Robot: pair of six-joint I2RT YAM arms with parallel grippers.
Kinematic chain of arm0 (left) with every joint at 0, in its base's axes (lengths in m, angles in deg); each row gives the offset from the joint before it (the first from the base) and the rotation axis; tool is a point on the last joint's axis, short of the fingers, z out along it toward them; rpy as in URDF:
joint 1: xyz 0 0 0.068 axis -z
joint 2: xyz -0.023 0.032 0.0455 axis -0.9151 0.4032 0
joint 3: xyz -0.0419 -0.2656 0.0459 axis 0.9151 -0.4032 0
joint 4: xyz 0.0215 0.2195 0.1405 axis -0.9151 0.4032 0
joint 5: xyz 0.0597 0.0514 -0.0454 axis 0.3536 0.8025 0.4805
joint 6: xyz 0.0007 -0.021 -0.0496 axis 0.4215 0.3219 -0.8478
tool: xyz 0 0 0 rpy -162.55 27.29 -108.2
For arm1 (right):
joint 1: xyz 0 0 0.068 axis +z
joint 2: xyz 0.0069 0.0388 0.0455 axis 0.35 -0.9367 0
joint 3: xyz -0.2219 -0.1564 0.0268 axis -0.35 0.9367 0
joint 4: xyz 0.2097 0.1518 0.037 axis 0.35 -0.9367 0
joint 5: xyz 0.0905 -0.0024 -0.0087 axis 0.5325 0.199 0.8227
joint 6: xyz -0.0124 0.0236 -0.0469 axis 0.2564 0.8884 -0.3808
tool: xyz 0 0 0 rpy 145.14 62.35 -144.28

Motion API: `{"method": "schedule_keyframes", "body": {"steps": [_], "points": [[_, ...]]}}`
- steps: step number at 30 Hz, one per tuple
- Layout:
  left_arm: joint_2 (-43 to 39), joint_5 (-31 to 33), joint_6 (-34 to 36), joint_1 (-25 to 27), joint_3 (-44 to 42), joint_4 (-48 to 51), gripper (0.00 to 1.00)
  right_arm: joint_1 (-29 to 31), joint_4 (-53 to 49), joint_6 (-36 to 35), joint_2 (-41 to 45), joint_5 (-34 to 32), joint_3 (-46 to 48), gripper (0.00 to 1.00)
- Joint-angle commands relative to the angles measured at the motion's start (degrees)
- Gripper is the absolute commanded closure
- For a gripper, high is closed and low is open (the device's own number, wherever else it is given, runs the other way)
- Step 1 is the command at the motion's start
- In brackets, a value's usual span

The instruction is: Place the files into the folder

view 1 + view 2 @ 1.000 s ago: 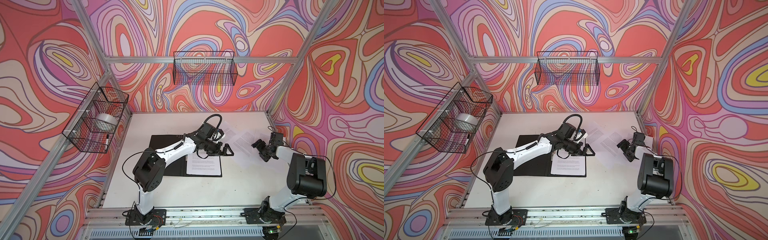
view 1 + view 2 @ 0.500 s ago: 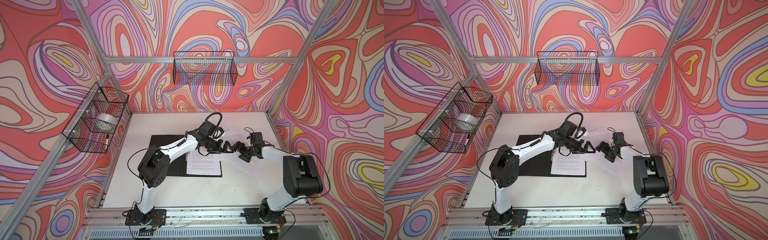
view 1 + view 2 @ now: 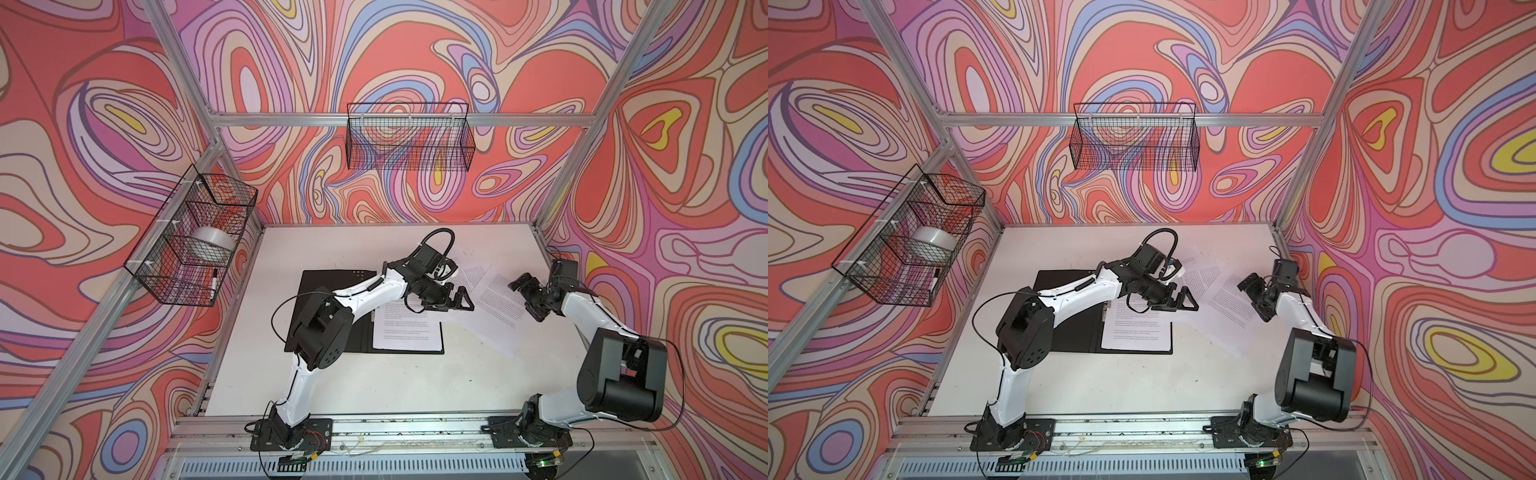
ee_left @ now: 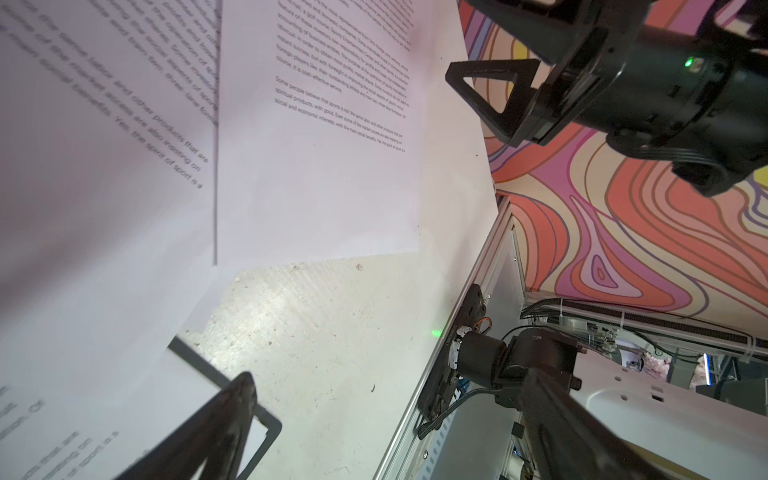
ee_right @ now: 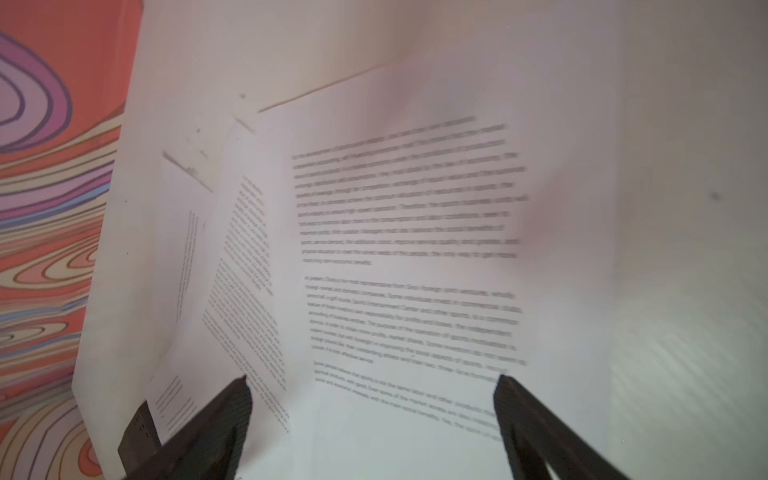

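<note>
Table (image 3: 374, 386): right pincer (image 3: 526, 298) back rightward (agape).

Left arm (image 3: 365, 291) and right arm (image 3: 582, 309): white links, blocky black joints. A black cable (image 3: 436, 232) loops at the left wrist's 12 o'clock. Right gripper (image 3: 528, 298) has black triangular fingers (image 4: 490, 67); a green light (image 4: 688, 63) shows on its wrist.

Open folder (image 3: 322, 279) on the table (image 3: 374, 382), one sheet (image 3: 409, 336) on its right half, more sheets (image 3: 496, 302) just right of it, roll (image 3: 209, 244) in the basket (image 3: 166, 266) on the left wall, another basket (image 3: 409, 143) on the back wall
</note>
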Motion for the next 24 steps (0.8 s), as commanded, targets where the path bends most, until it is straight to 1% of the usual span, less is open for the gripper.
{"method": "schedule_keyframes", "body": {"steps": [1, 4, 7, 10, 12, 14, 18, 22, 24], "points": [[5.35, -1.74, 0.33, 2.25, 5.25, 2.77, 0.0, -4.83, 0.25, -0.3, 0.74, -1.56, 2.94, 0.04], [9.74, -2.08, 0.19, 3.92, 10.94, 3.76, 0.0, -8.4, 4.87, 1.1, 0.99, -1.67, 5.2, 0.04], [14.03, -2.41, -0.87, 5.09, 15.75, 3.99, 0.0, -8.86, 7.93, 0.69, -1.13, -1.37, 4.24, 0.04], [17.68, -2.43, -2.64, 5.68, 18.76, 3.17, 0.0, -9.02, 8.66, -0.6, -4.93, -1.34, 1.85, 0.05], [19.4, -2.48, -4.41, 5.65, 19.51, 1.15, 0.0, -9.21, 9.82, -1.72, -7.52, -1.4, 0.86, 0.04], [20.72, -1.87, -5.17, 5.69, 20.35, 0.92, 0.0, -9.75, 9.62, -2.02, -10.63, 0.06, -0.67, 0.05], [22.53, -1.03, -5.35, 5.65, 20.49, 1.67, 0.0, -9.99, 13.56, -1.69, -13.78, 3.61, -1.26, 0.06], [22.52, 0.3, -4.42, 5.69, 18.48, 2.94, 0.0, -10.06, 12.53, -2.99, -20.05, 6.17, -5.43, 0.06], [22.2, 0.64, -4.09, 5.66, 16.87, 2.95, 0.0, -10.02, 12.57, -2.96, -23.15, 9.35, -6.77, 0.07]]}}
